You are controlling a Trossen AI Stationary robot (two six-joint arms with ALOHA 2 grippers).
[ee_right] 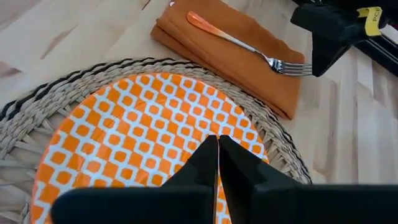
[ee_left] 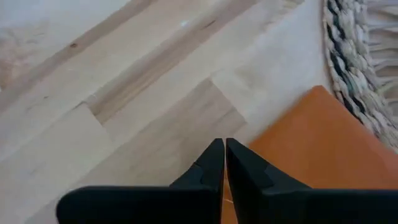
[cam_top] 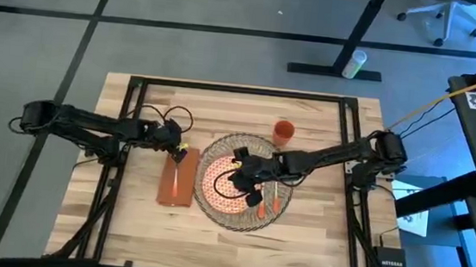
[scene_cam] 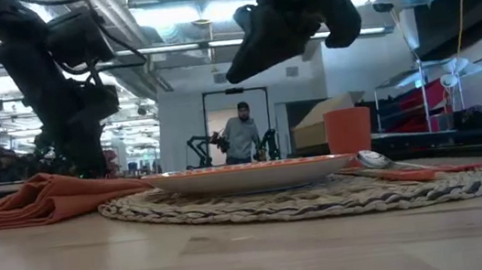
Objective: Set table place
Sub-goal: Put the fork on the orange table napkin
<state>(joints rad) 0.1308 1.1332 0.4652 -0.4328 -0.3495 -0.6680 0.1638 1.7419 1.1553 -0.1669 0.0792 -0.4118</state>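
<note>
A round woven placemat (cam_top: 214, 209) lies at the table's middle with an orange patterned plate (ee_right: 137, 124) resting flat on it. An orange-handled spoon (scene_cam: 378, 160) and a knife (cam_top: 276, 197) lie on the mat's right part. Left of the mat lies the folded rust-orange napkin (cam_top: 175, 184), and a fork (ee_right: 249, 45) rests on top of it. An orange cup (cam_top: 283, 133) stands upright beyond the mat. My right gripper (ee_right: 218, 138) hangs shut above the plate. My left gripper (ee_left: 224, 142) is shut just above the wood at the napkin's far end (ee_left: 311, 143).
A black frame (cam_top: 242, 91) runs round the tabletop of light planks (cam_top: 315, 235), and both arms reach in across its side rails. Bare wood shows left of the napkin and along the near edge. A person (scene_cam: 243, 135) stands far off in the room behind.
</note>
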